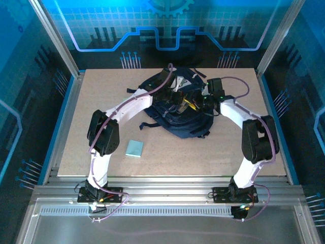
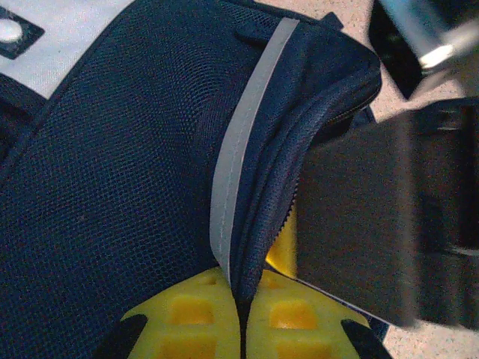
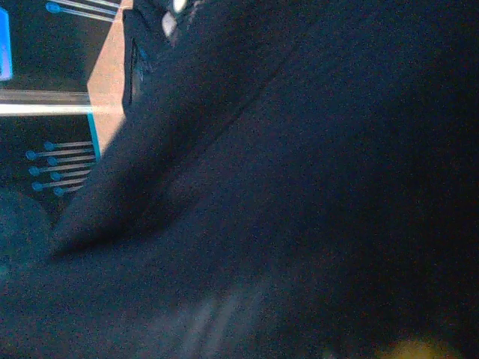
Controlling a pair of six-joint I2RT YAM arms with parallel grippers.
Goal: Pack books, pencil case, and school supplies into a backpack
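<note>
Well, a thin, pale teal pad [image 1: 135, 148] lies flat on the table [image 1: 101, 91] at left. Further right, the left gripper [image 2: 241, 318] pinches the mesh navy backpack [image 2: 135, 187] by its grey stripe [image 2: 238, 149]. The right gripper [image 1: 200, 103] sits against dark fabric (grip unclear).

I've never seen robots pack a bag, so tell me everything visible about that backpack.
The backpack is dark navy mesh-like fabric with a light grey stripe and a white patch, lying slumped at the far middle of the table. The left tool is shut on its striped edge beside the zipper; the right tool reaches its opening from the other side. What it holds cannot be made out.
</note>
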